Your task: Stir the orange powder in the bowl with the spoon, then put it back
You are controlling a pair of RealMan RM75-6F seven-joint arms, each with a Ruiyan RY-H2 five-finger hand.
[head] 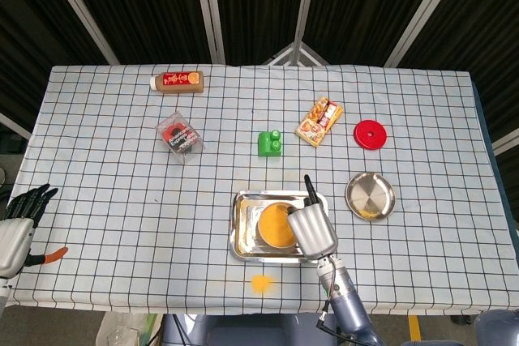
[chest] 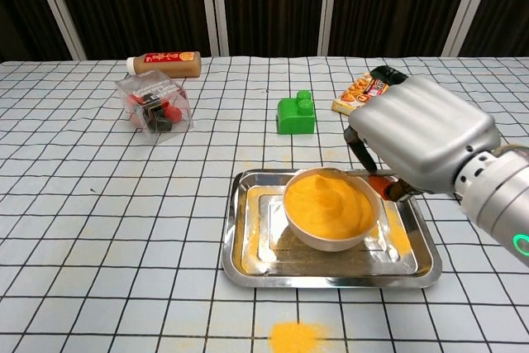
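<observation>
The white bowl of orange powder (chest: 331, 207) sits lower centre in the steel tray (chest: 248, 260). The right hand (chest: 417, 140) is curled around the thin spoon (chest: 374, 174), laid sideways over the right rim; left hand (head: 16, 224) idles far off, fingers apart, nothing held.

I am working in a test lab: a desk (head: 97, 200) with checked cloth, black curtains (chest: 264, 6) and metal frame bars (head: 207, 6) behind.
</observation>
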